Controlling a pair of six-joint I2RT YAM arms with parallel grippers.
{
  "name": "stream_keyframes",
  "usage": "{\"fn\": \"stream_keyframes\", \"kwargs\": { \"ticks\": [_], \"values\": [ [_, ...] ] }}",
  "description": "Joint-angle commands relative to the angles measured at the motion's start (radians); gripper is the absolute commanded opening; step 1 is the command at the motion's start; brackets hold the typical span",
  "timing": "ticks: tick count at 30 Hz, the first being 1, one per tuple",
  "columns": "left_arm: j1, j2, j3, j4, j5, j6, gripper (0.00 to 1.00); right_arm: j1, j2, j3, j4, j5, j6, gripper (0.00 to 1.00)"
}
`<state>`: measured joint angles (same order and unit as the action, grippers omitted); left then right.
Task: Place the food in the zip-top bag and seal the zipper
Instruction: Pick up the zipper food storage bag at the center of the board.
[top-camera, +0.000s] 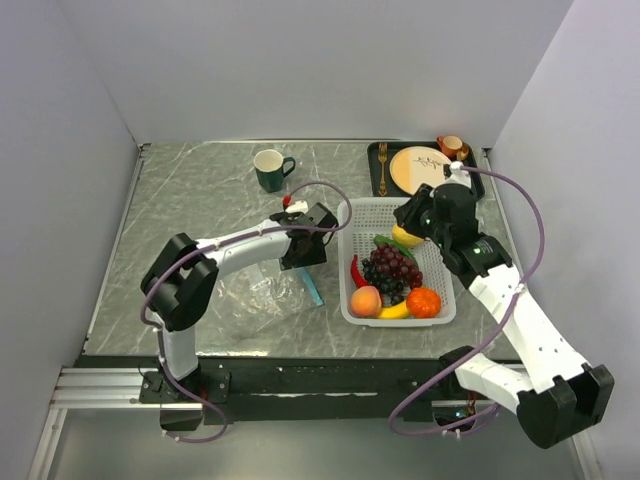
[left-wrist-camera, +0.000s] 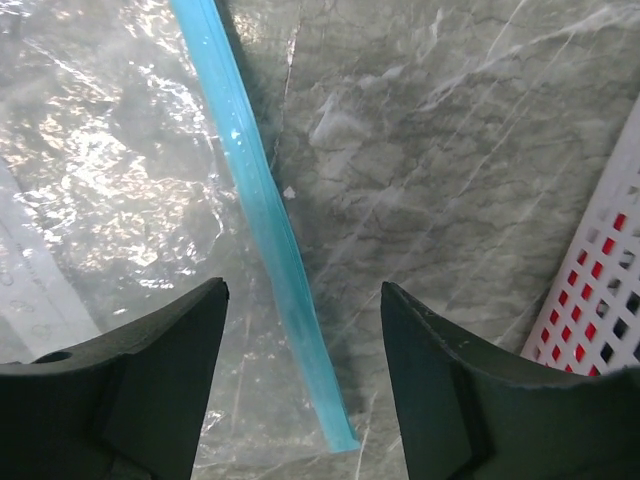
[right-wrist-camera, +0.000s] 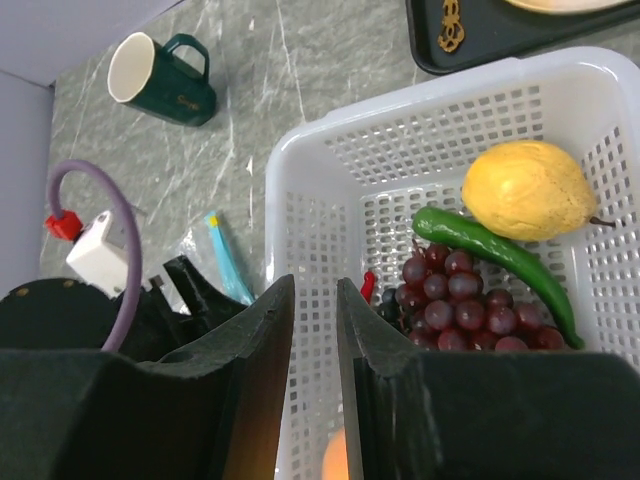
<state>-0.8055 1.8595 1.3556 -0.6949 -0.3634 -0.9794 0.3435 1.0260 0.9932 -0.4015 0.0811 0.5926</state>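
table (top-camera: 200, 200): grey marbled top, viewed from above.
basket (top-camera: 385, 215): white mesh, set at 3 o'clock from the table's middle.
tray (top-camera: 375, 165): dark, placed at 2 o'clock in the far corner; a cream plate (top-camera: 415, 170) is carried on it.
bag (top-camera: 262, 292): clear, laid flat at 7 o'clock, near the basket's 9 o'clock wall.
left gripper (top-camera: 303, 255) (left-wrist-camera: 303, 300): released, fingers parted wide and nothing clasped; held above the bag's mouth edge.
right gripper (top-camera: 410, 215) (right-wrist-camera: 314, 300): fingers parted by a narrow gap, nothing held; hung over the basket's 12 o'clock end.
mug (top-camera: 270, 170): dark green, stood upright at 11 o'clock.
food (top-camera: 395, 280): all kept in the basket.
grapes (top-camera: 392, 268): at the middle.
lemon (top-camera: 405, 237): at 12 o'clock.
orange (top-camera: 423, 302): at 5 o'clock.
peach (top-camera: 366, 300): at 7 o'clock.
banana (top-camera: 395, 311): at 6 o'clock.
green pepper (top-camera: 383, 241): laid between lemon and grapes.
chili (top-camera: 356, 272): at 9 o'clock.
zipper (top-camera: 311, 289) (left-wrist-camera: 262, 200): teal strip along the bag's 3 o'clock edge, seen between the left fingers.
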Motion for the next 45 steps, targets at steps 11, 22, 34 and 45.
{"fn": "stream_keyframes", "kwargs": {
  "ticks": [11,22,34,45],
  "values": [
    [0.034,0.050,0.007,0.035,0.018,-0.010,0.55,-0.032,-0.040,-0.053,-0.005,-0.060,-0.042,0.32],
    [0.043,0.082,-0.032,0.069,0.038,0.004,0.49,-0.037,-0.040,-0.065,0.003,-0.078,-0.040,0.32],
    [0.042,0.049,-0.038,0.075,0.029,0.010,0.28,-0.038,-0.043,-0.073,0.007,-0.101,-0.043,0.32],
    [0.042,-0.199,-0.085,0.083,0.015,0.050,0.16,-0.038,0.003,-0.117,0.089,-0.259,-0.050,0.32]
  ]
}}
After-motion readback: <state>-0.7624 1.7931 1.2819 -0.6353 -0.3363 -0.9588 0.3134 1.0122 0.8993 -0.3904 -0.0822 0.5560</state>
